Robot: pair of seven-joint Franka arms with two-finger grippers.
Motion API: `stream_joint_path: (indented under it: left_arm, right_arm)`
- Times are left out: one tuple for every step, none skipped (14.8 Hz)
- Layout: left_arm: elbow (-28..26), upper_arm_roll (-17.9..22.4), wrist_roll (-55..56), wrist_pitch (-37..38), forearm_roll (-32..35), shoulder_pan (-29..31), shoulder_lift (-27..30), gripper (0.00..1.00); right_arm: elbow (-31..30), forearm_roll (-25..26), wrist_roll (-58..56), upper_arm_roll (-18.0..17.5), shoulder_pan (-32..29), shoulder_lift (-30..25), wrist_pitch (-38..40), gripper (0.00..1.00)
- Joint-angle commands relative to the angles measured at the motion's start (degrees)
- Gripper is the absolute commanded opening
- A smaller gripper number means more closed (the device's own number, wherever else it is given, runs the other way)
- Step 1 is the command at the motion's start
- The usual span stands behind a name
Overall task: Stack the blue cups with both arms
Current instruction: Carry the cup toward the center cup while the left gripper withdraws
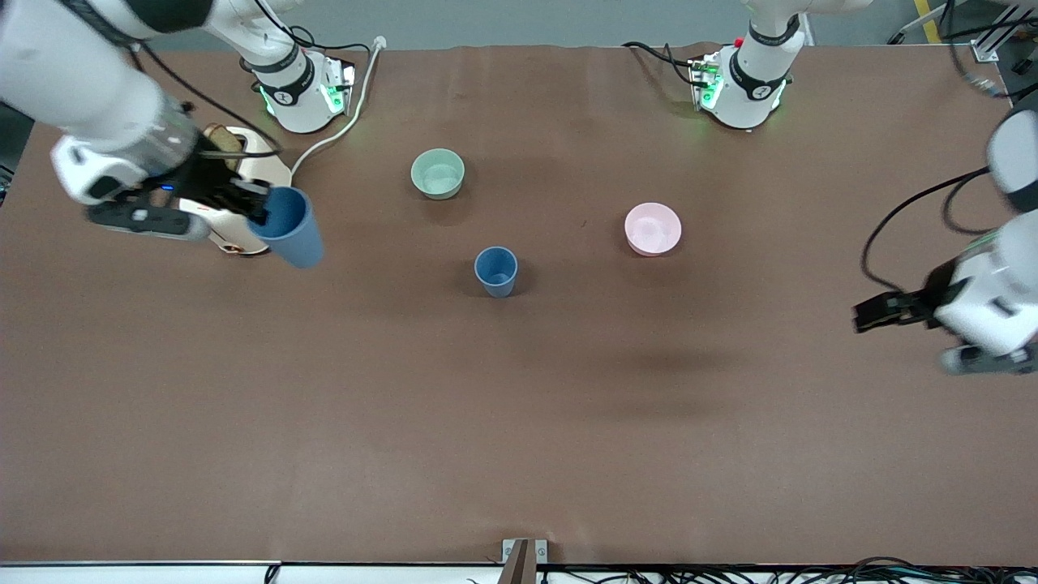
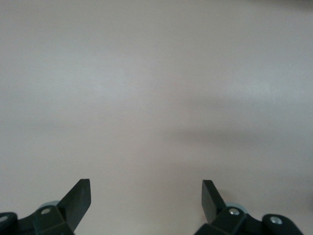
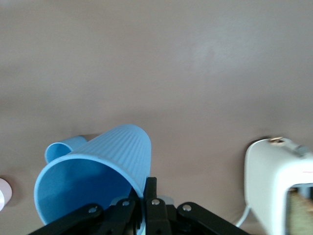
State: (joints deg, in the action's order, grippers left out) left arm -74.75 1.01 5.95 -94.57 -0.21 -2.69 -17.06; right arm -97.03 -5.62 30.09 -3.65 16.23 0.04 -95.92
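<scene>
My right gripper (image 1: 258,207) is shut on the rim of one blue cup (image 1: 290,229). It holds the cup tilted in the air over the right arm's end of the table, beside a white appliance. In the right wrist view the fingers (image 3: 151,188) pinch the ribbed wall of this cup (image 3: 112,152), one inside and one outside. The second blue cup (image 1: 495,271) stands upright mid-table; its rim shows past the held cup in the right wrist view (image 3: 57,149). My left gripper (image 1: 864,315) is open and empty (image 2: 146,188), moving over bare table at the left arm's end.
A pale green bowl (image 1: 438,173) stands farther from the front camera than the standing cup. A pink bowl (image 1: 653,228) stands toward the left arm's end. A white appliance (image 1: 243,182) with a white cable sits under the right gripper; it also shows in the right wrist view (image 3: 274,181).
</scene>
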Motion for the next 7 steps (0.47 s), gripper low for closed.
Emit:
stream_joint_path:
  left_arm:
    - [-4.4,0.1,0.4,0.5,-0.9,1.3,7.2,1.0]
    - [-4.1,0.0,0.5,1.5,-0.9,1.4,7.7,1.0]
    - [-3.7,-0.1,0.4,2.9,-0.6,1.4,7.7,1.0]
    - [-3.7,-0.1,0.1,3.5,-0.7,1.4,8.1,1.0]
    - [-3.7,0.1,0.0,3.6,-1.2,1.5,8.6,1.0]
    - [-3.9,0.0,-0.4,3.8,-1.8,2.6,8.8,1.0]
    - [-4.1,-0.2,-1.6,4.5,-3.0,3.4,9.1,1.0]
  right_arm:
    - [-6.7,-0.4,7.4,0.3,5.6,-1.2,-8.6,0.01]
    - [-9.0,-0.4,10.5,0.0,7.1,-1.0,-12.8,0.01]
    - [-10.8,-0.4,13.2,-0.6,8.8,-0.5,-16.4,0.01]
    - [-11.3,-0.4,16.1,-1.0,10.8,0.8,-18.8,0.01]
    - [-11.3,-0.4,19.5,-1.4,12.7,2.6,-20.5,0.01]
    - [-11.3,-0.4,22.2,-1.4,14.8,4.1,-22.1,0.01]
    - [-11.3,-0.4,24.3,-1.4,16.4,5.7,-24.0,0.01]
